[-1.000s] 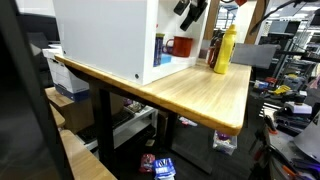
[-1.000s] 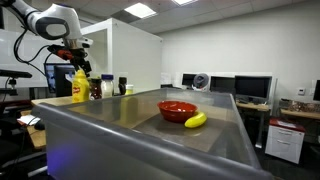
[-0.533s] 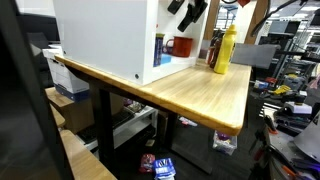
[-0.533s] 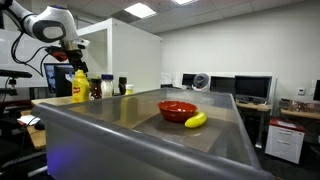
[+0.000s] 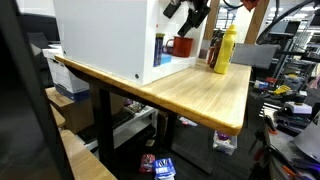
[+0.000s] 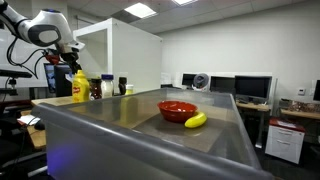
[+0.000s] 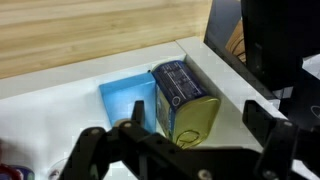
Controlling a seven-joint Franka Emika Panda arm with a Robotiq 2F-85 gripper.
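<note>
item: my gripper [image 7: 178, 140]. jaws spread wide, nothing held. in an exterior view it hangs high over the wooden table [image 5: 200, 92], above the red mug [image 5: 180, 46] and near the yellow bottle [image 5: 224, 50]. nearest thing: a tin can [image 7: 186, 100], upright below me in the wrist view, just beside a blue box [image 7: 125, 98], both on a white surface [image 7: 55, 112].

Yellow bottle [image 5: 224, 50], red bowl [image 6: 177, 109], yellow banana [image 6: 196, 120], light-blue box [image 7: 125, 100], gold-and-navy can [image 7: 186, 105].
</note>
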